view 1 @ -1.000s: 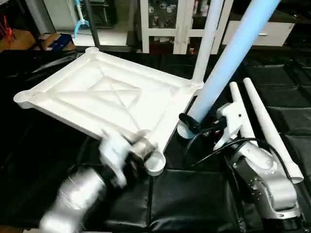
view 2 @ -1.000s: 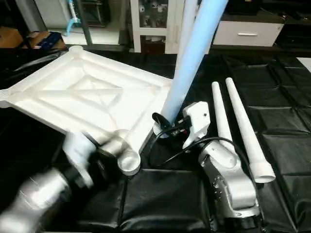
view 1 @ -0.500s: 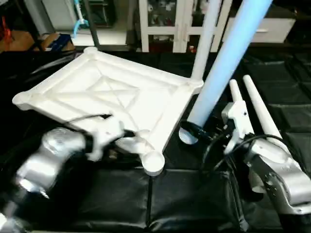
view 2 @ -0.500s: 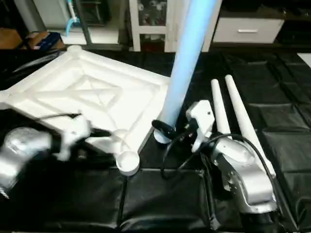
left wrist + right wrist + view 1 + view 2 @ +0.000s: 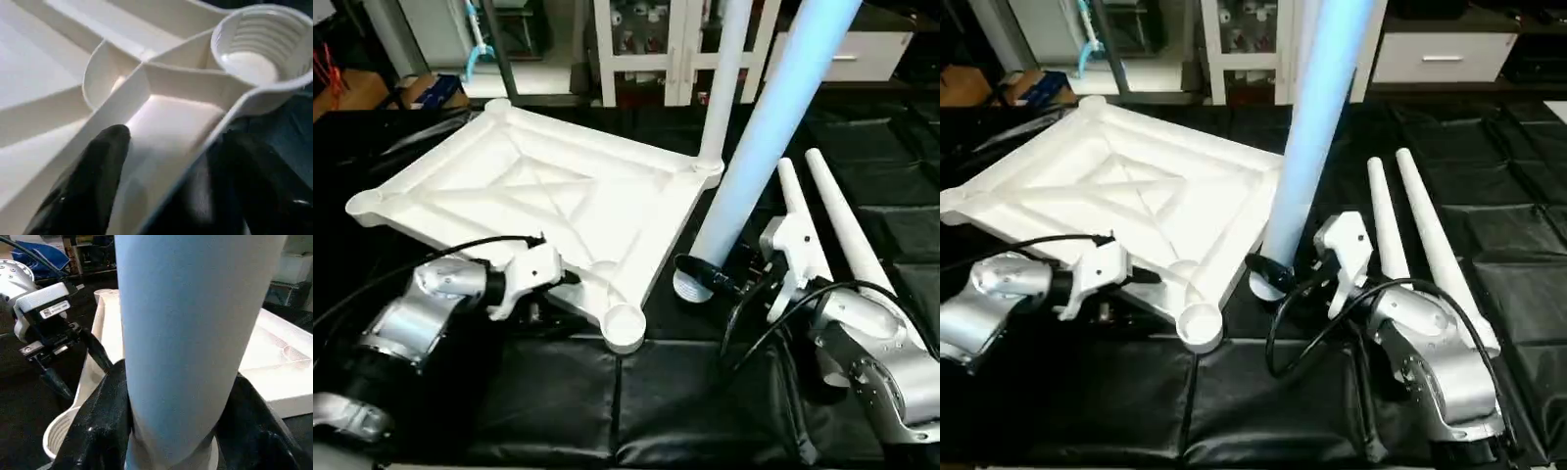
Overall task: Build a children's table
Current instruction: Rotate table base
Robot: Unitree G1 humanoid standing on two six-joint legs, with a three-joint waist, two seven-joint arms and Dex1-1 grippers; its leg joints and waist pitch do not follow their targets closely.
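Observation:
The white tabletop (image 5: 460, 201) lies underside up on the black mat, its ribs showing. One white leg (image 5: 729, 69) stands in its far right corner socket. My left gripper (image 5: 176, 142) is open, its black fingers straddling the tabletop's rim just beside the empty near corner socket (image 5: 625, 328). My right gripper (image 5: 705, 274) is shut on a second leg (image 5: 754, 147) near its thick end. That leg stands nearly upright, with its base held above the mat just right of the tabletop. Two more legs (image 5: 847, 235) lie side by side on the mat to the right.
The black padded mat (image 5: 685, 401) covers the work surface. White cabinets (image 5: 646, 49) and a box with a blue object (image 5: 435, 88) stand beyond the far edge. A black cable (image 5: 754, 323) loops from my right wrist.
My left arm has swung out to the left and lowered, and its gripper now reaches the rim from the side. The right gripper still holds the leg upright at about the same spot.

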